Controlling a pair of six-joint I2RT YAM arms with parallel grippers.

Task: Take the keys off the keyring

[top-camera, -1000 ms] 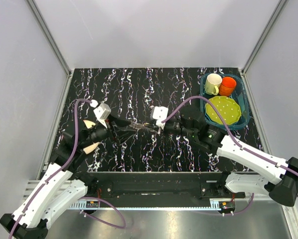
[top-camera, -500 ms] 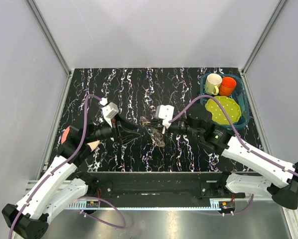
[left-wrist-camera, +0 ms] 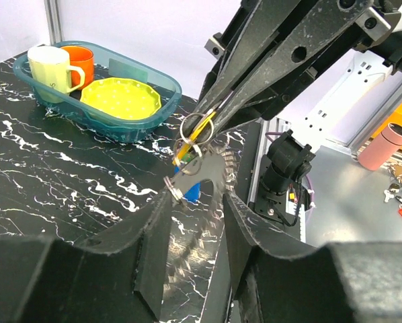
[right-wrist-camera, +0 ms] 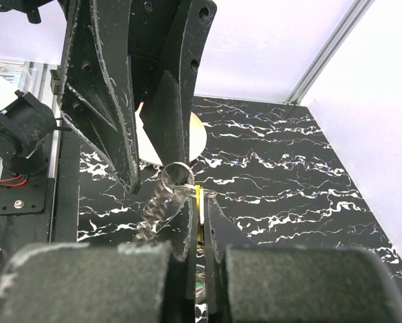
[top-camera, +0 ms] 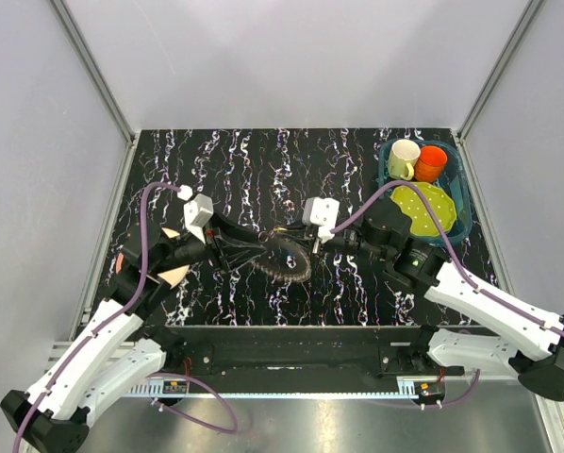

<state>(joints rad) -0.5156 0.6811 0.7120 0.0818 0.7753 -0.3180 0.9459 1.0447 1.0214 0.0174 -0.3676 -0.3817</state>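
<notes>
The toothed silver keyring (left-wrist-camera: 195, 185) hangs blurred from small split rings (left-wrist-camera: 197, 128) pinched at the tips of my right gripper (left-wrist-camera: 206, 120). A yellow key (left-wrist-camera: 182, 156) and a blue key (left-wrist-camera: 191, 190) hang beside it. In the right wrist view my right gripper (right-wrist-camera: 199, 202) is shut on the yellow key (right-wrist-camera: 199, 210), with the ring (right-wrist-camera: 154, 208) dangling to its left. My left gripper (left-wrist-camera: 195, 210) is open, with the ring's lower part just beyond its fingertips. In the top view the left gripper (top-camera: 249, 251) and right gripper (top-camera: 306, 247) face each other across the ring (top-camera: 287, 266).
A teal basket (top-camera: 463, 203) at the back right holds a cream mug (top-camera: 402, 159), an orange cup (top-camera: 431, 162) and a green dotted plate (top-camera: 420, 208). A pale pink disc (top-camera: 175, 275) lies under my left arm. Metal frame posts border the black marbled table.
The grippers, first meeting at the ring, stayed close together. The right one has risen. The left has stayed open just short of the ring, which now hangs lower and swings.
</notes>
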